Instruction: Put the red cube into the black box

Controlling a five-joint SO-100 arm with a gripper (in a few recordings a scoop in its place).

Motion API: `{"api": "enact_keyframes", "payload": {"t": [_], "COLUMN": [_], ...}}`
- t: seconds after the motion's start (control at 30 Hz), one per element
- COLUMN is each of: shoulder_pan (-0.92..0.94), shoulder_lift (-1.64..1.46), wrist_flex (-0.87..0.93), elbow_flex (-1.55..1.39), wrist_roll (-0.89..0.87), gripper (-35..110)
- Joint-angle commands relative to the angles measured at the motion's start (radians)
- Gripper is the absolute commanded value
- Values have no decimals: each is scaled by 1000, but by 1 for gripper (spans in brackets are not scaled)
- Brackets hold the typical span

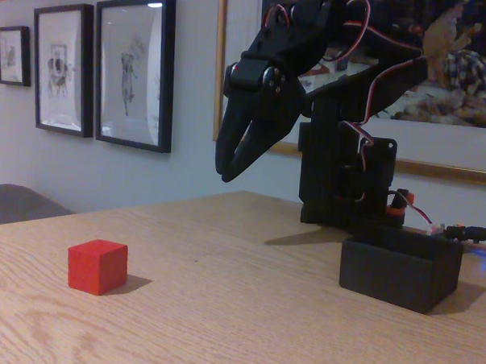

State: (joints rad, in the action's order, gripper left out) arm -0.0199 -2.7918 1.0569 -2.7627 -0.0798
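Note:
A small matte red cube (97, 266) rests on the wooden table (221, 310) at the left of the fixed view. The low black box (400, 268) stands on the table at the right, its top open toward the ceiling. My black gripper (229, 167) hangs in the air well above the table, between cube and box, pointing down and to the left. Its two fingers (253, 146) lie close together with a narrow slit between them and nothing held. The gripper is far from the cube and touches nothing.
The arm's tall black base (340, 174) with red and white wires stands behind the box, with a small orange-red part (398, 203) beside it. Framed pictures (135, 72) hang on the wall behind. A grey chair back (16, 203) shows at far left.

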Motion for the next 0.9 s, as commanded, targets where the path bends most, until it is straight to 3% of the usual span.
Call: {"api": "enact_keyframes", "payload": {"t": [0.0, 0.4, 0.5, 0.87], "shoulder_pan": [21, 20, 14, 40], "shoulder_lift": [-6, 43, 195, 842], "wrist_flex": [0, -12, -67, -69], "elbow_flex": [-9, 18, 94, 624], "wrist_roll": [-20, -25, -40, -118], "gripper": [-2, 2, 13, 30]}}
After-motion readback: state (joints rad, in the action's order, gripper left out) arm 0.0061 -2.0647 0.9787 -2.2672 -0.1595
